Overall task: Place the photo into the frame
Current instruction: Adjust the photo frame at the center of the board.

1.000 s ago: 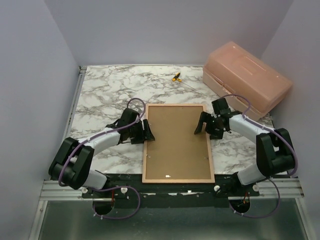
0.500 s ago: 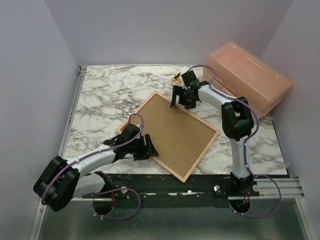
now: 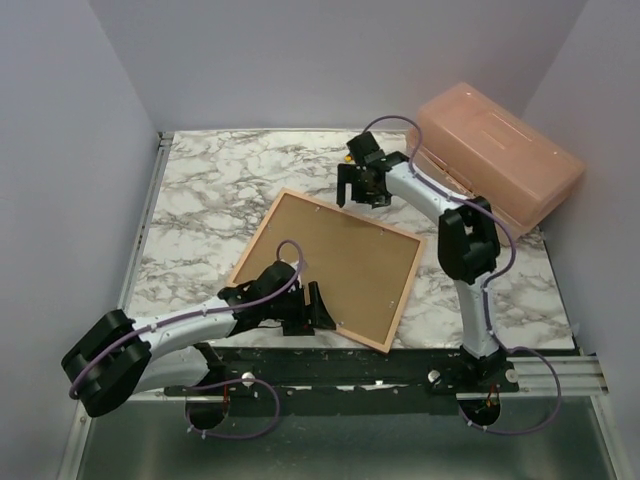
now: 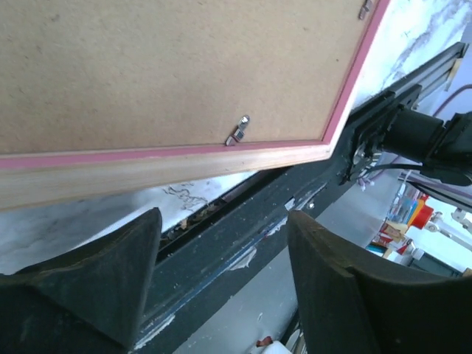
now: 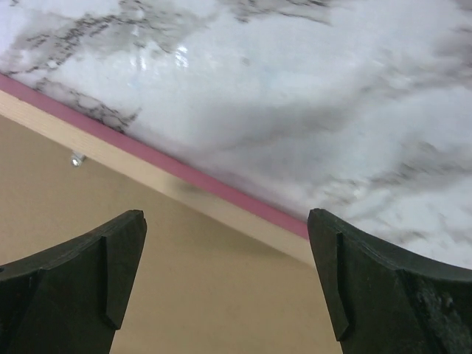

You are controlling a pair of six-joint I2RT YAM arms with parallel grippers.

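Down at the near edge of the marble table (image 3: pixel 200 190), the left gripper (image 3: pixel 312 311) is sitting with jaws partly spread, gripping nothing. The frame (image 3: pixel 403 297) is lying face down and skewed on the marble, its brown backing board (image 3: pixel 340 260) showing, its near rim just beyond those fingertips. The right gripper (image 3: pixel 362 195) is hovering over the far edge, jaws spread wide, empty too.

The large, thin-edged, pink and wood rectangular picture frame (image 3: pixel 403 294) lies back up and askew on the marble-patterned surface (image 3: pixel 200 190), towards its near edge. The brown fibreboard backing panel (image 3: pixel 330 262) sits inside it. The salmon plastic box (image 3: pixel 495 160) stands behind it at the far right. The left tool (image 3: pixel 316 312) is at the frame's near edge, and the right tool (image 3: pixel 357 195) is at its far edge.
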